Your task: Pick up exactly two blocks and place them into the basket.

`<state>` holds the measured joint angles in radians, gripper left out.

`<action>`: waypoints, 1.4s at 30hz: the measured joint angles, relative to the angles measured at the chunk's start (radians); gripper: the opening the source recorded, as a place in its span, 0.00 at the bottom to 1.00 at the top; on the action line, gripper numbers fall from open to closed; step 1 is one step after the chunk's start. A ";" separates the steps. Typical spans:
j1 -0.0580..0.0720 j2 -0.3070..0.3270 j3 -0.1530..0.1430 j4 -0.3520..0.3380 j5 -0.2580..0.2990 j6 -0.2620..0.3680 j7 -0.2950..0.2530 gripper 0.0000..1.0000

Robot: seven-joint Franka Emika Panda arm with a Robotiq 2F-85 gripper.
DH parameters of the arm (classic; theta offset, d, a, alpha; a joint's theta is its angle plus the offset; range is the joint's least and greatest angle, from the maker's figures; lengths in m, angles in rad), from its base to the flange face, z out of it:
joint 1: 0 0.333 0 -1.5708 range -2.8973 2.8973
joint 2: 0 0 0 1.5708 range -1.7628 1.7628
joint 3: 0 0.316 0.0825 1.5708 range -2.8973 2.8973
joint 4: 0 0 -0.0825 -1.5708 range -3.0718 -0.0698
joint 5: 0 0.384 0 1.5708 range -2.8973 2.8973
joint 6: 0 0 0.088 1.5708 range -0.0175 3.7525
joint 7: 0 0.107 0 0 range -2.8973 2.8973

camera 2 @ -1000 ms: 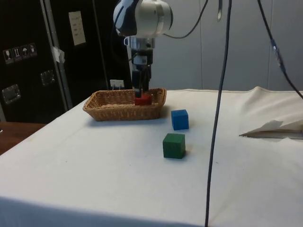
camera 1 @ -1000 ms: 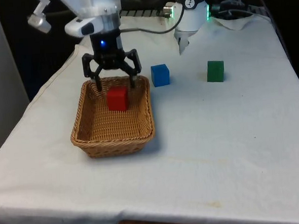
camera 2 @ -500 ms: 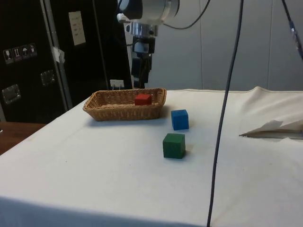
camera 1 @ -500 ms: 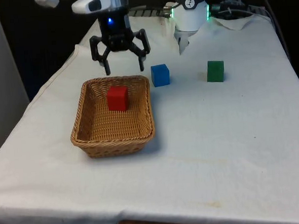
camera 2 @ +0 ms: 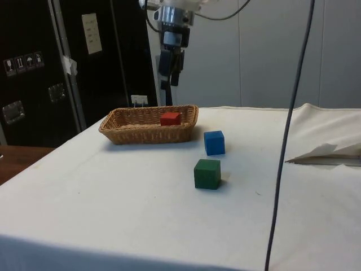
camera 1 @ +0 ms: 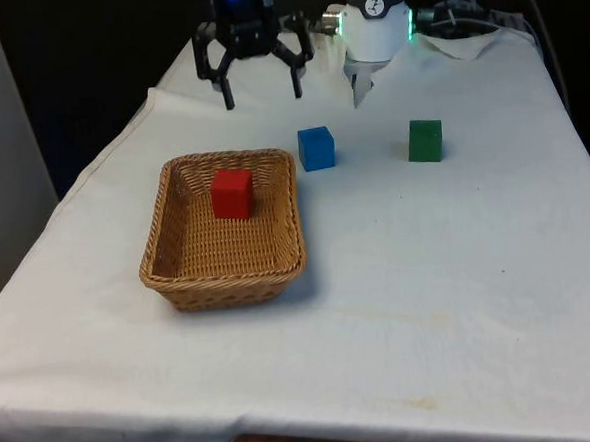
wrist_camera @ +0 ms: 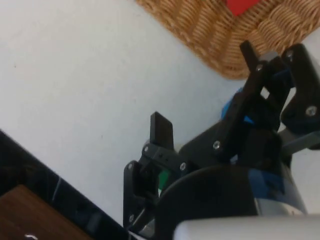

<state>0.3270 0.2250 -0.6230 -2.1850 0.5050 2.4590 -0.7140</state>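
Red block [camera 1: 231, 193] in basket [camera 1: 177, 259], end effector [camera 1: 258, 89] above (spread wide), wrist: green block [wrist_camera: 162, 178].

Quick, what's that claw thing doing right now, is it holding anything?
Tool: open and holding nothing, up in the air past the basket; the red block lies inside the basket.

A red block [camera 1: 231, 193] sits in a tan woven wicker basket [camera 1: 177, 258], a blue block [camera 1: 317, 148] and a green block [camera 1: 424, 140] stand on the white-clothed table [camera 1: 428, 273], and the gripper [camera 1: 258, 91] is black.
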 measured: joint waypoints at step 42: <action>0.007 -0.340 0.080 -0.292 -0.473 0.018 0.285 1.00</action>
<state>0.3340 -0.1150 -0.5430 -2.4770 0.0320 2.4770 -0.4290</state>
